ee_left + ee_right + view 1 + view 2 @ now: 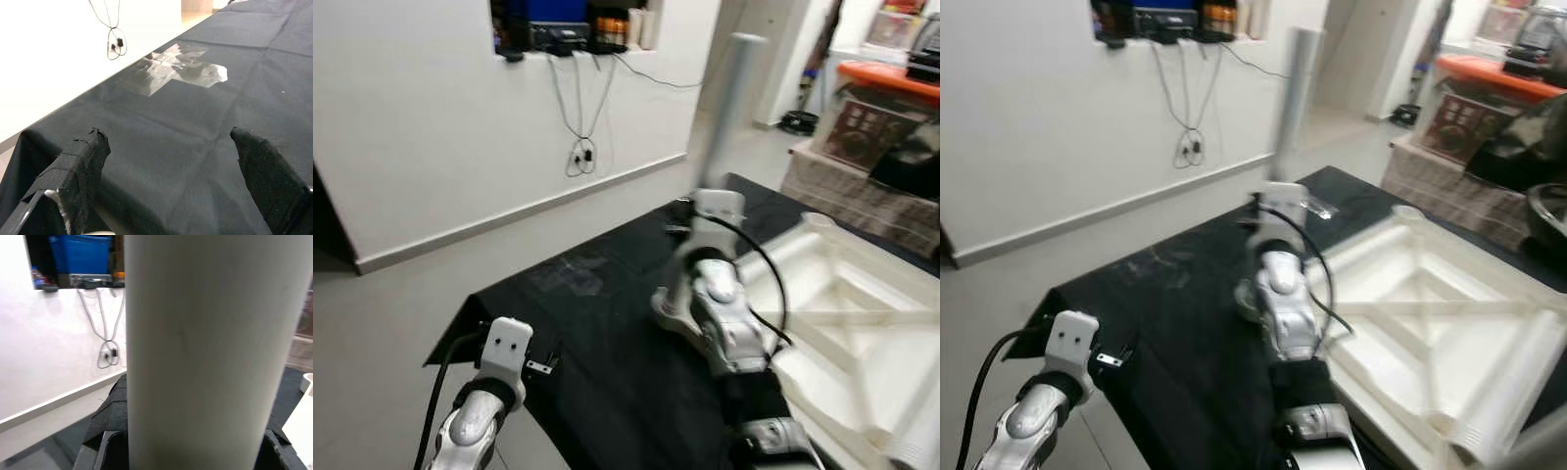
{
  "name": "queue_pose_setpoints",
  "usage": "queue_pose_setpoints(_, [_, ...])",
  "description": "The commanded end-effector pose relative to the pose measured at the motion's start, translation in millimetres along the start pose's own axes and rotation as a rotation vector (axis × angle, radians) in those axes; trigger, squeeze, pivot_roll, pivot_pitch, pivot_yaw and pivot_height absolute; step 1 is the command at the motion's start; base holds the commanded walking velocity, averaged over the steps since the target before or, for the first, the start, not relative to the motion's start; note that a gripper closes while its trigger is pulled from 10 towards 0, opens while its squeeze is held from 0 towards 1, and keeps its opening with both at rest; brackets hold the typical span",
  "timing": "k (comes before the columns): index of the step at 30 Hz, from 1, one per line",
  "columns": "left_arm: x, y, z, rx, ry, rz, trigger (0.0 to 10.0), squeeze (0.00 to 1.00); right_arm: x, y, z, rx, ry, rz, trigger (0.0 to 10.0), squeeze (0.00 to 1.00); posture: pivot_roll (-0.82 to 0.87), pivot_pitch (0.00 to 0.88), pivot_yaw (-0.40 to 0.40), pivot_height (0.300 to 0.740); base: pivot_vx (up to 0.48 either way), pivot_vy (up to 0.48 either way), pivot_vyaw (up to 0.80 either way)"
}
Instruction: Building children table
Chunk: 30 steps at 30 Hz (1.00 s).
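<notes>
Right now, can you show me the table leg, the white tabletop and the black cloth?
Table leg (732, 93), left eye view, middle of the shaft.
White tabletop (1386, 257), right eye view, near rim.
Black cloth (195, 132), left wrist view, bare middle.

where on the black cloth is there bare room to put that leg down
Free: the black cloth between the left gripper at its near corner and the upturned white tabletop, past the clear tape patch. Crowded: the robot's right side, where the tabletop lies and the right gripper holds the white leg upright.
</notes>
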<state>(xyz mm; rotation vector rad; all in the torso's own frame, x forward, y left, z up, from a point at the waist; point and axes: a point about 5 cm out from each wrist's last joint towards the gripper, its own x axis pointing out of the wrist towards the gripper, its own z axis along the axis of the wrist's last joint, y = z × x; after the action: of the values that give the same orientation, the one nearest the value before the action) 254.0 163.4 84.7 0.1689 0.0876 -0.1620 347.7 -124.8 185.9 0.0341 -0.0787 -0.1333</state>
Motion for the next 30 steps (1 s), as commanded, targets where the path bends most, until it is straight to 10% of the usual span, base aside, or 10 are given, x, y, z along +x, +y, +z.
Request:
queue_pose_setpoints(1, [1.9, -4.4, -0.2, 0.001, -0.002, -0.021, 10.0, 0.00, -10.6, -0.2, -28.6, 0.003, 0.114, 0.084, 10.0, 0.00, 0.07, 0.000, -0.100, 0.740, 0.000, 0.000, 0.00])
queue_pose_setpoints(4, [2.1, -4.7, -0.4, 0.000, -0.002, -0.023, 10.0, 0.00, -15.1, 14.3, -10.6, 0.118, -0.014, 0.242, 10.0, 0.00, 0.07, 0.000, -0.102, 0.740, 0.000, 0.000, 0.00])
queue_pose_setpoints(5, [2.5, -4.9, -0.2, -0.001, -0.004, -0.022, 10.0, 0.00, -13.6, 22.9, -3.9, 0.142, -0.033, 0.351, 10.0, 1.00, 0.08, 0.000, -0.108, 0.740, 0.000, 0.000, 0.00])
queue_pose_setpoints(9, [3.5, -5.4, 0.5, -0.001, -0.007, -0.019, 10.0, 0.00, -6.1, 37.6, 9.1, 0.118, -0.038, 0.497, 10.0, 1.00, 0.08, 0.000, -0.114, 0.740, 0.000, 0.000, 0.00])
queue_pose_setpoints(10, [3.4, -5.2, 0.6, -0.002, -0.008, -0.017, 10.0, 0.00, -2.9, 40.8, 15.7, 0.131, -0.055, 0.562, 10.0, 0.00, 0.08, 0.000, -0.114, 0.740, 0.000, 0.000, 0.00])
queue_pose_setpoints(23, [2.7, -1.5, 0.8, 0.004, -0.011, -0.005, 10.0, 0.00, -29.4, 93.9, 25.5, 0.121, -0.080, 1.344, 10.0, 0.00, 0.11, 0.000, -0.123, 0.740, 0.000, 0.000, 0.00])
queue_pose_setpoints(24, [2.7, -1.3, 1.2, 0.005, -0.012, -0.003, 10.0, 0.00, -30.4, 101.8, 21.5, 0.107, -0.064, 1.333, 5.3, 0.00, 0.11, 0.000, -0.123, 0.740, 0.000, 0.000, 0.00])
queue_pose_setpoints(26, [2.7, -1.3, 1.2, 0.005, -0.012, -0.003, 10.0, 0.00, -30.4, 101.8, 21.5, 0.107, -0.064, 1.333, 5.3, 0.00, 0.11, 0.000, -0.123, 0.740, 0.000, 0.000, 0.00])
queue_pose_setpoints(27, [2.5, -1.0, 1.3, 0.005, -0.012, -0.002, 10.0, 0.00, -27.1, 106.0, 16.5, 0.098, -0.031, 1.258, 0.0, 0.00, 0.11, 0.000, -0.120, 0.740, 0.000, 0.000, 0.00])
queue_pose_setpoints(30, [1.6, -1.8, -0.2, 0.004, -0.008, -0.004, 10.0, 0.00, 9.0, 80.5, -9.8, -0.007, 0.118, 0.644, 0.0, 0.00, 0.09, 0.000, -0.116, 0.740, 0.000, 0.000, 0.00])
